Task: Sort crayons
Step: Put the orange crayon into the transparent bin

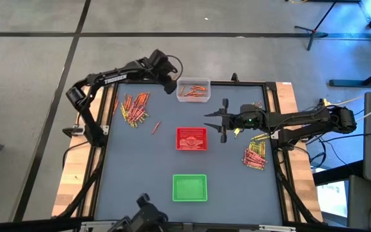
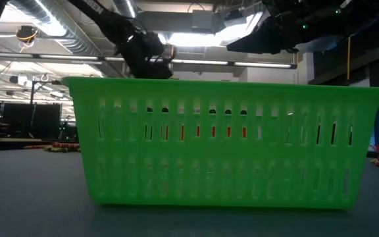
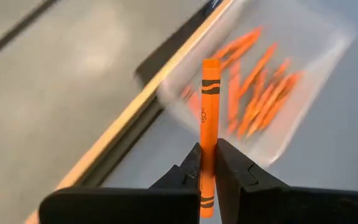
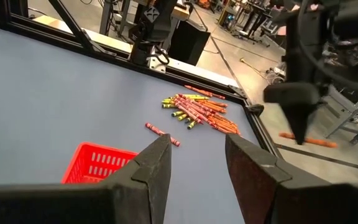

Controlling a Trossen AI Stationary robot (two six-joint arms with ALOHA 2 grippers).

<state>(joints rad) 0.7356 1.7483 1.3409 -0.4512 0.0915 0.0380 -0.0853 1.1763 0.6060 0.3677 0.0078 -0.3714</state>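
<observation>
Crayons (image 1: 256, 154) lie heaped at the counter's (image 1: 140, 174) four o'clock, and a second heap (image 1: 134, 108) at ten o'clock, so most of your sorting remains. Near centre your right hand (image 1: 226, 120) hangs parted and empty beside the red tray (image 1: 191, 138). Farthest, at twelve o'clock, your left hand (image 3: 209, 165) is clenched on an orange crayon (image 3: 209, 112) above the clear tray (image 1: 194, 91), which already holds several orange ones.

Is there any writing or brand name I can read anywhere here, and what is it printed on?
"TROSSEN": white letters along the left arm, seen from above; small, only just legible.
Orange crayon held in the left claw: black wavy bands and a tiny printed mark on its wrapper, too small to read.
Crayons on the table: wrappers too small to read.
Nothing else is readable.
</observation>
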